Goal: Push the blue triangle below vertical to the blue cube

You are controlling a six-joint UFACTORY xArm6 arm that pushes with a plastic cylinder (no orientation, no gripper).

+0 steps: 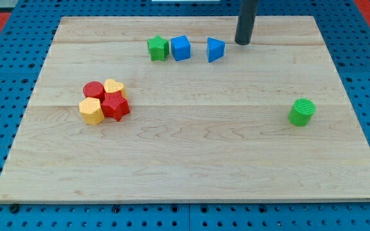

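Note:
The blue triangle [215, 49] lies near the view's top, just right of the blue cube [180, 48], with a small gap between them. My tip [243, 42] rests on the board to the upper right of the blue triangle, a short gap away and not touching it. The rod rises out of the view's top.
A green star [158, 48] sits against the blue cube's left. At the left middle a cluster holds a red cylinder [94, 90], a yellow heart [114, 87], a red star [115, 106] and a yellow hexagon [92, 111]. A green cylinder [302, 111] stands at the right. The wooden board [191, 167] lies on a blue pegboard.

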